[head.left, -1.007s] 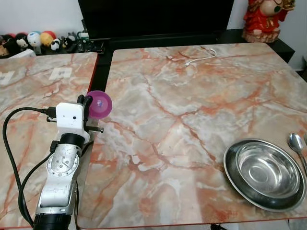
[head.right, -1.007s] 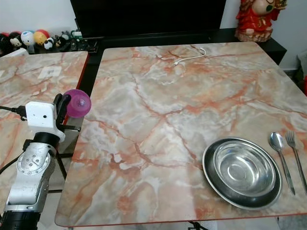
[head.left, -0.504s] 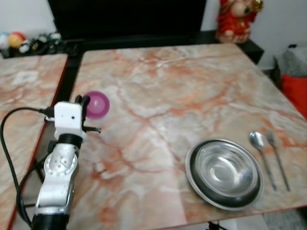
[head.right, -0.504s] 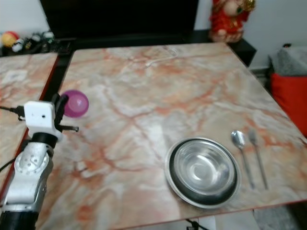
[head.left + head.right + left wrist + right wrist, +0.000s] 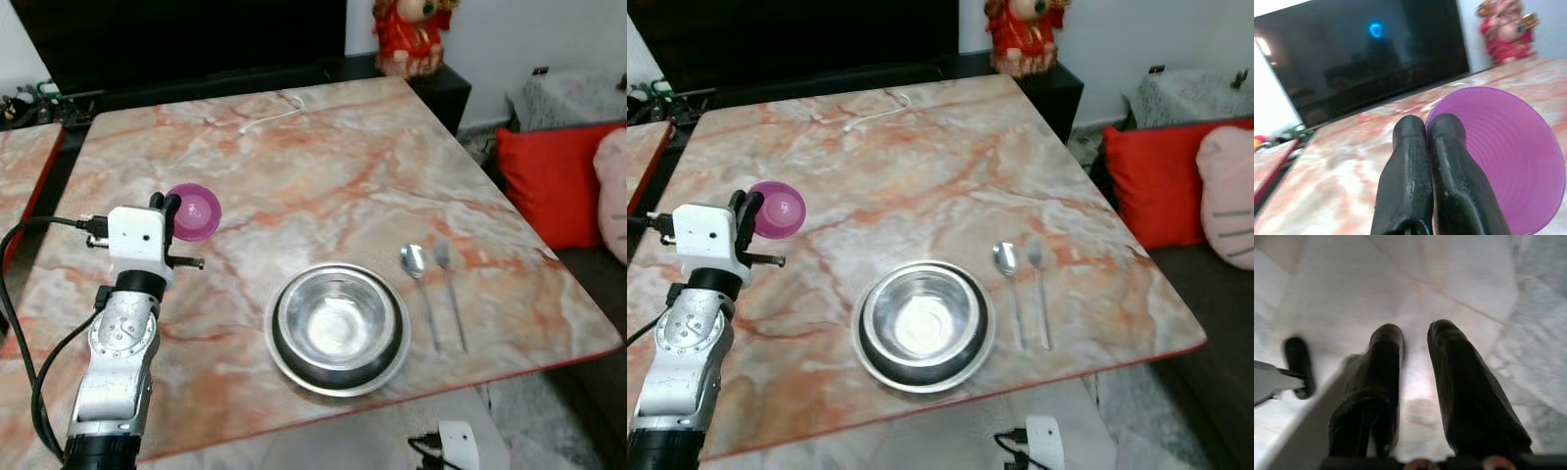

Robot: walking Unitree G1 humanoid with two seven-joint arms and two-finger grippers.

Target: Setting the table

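A small purple cup [image 5: 196, 211] is held above the left part of the marble table [image 5: 323, 166], with my left gripper [image 5: 167, 204] shut on its rim. In the left wrist view the two black fingers [image 5: 1449, 161] press together on the cup's [image 5: 1508, 166] edge. A steel bowl [image 5: 338, 323] sits in a steel plate [image 5: 284, 357] near the table's front edge. A spoon [image 5: 418, 277] and a fork [image 5: 449, 294] lie side by side to its right. My right gripper [image 5: 1415, 330] hangs over pale floor with a gap between its fingers.
A white cable [image 5: 269, 113] lies at the table's far side, before a dark TV [image 5: 176, 39] and a red figurine [image 5: 407, 34]. A red cushion [image 5: 558, 176] and sofa stand to the right. A second marble table [image 5: 24, 166] is at the left.
The camera has swung to the right, so the table and the tableware have shifted left in the picture. The purple cup stays in my left gripper.
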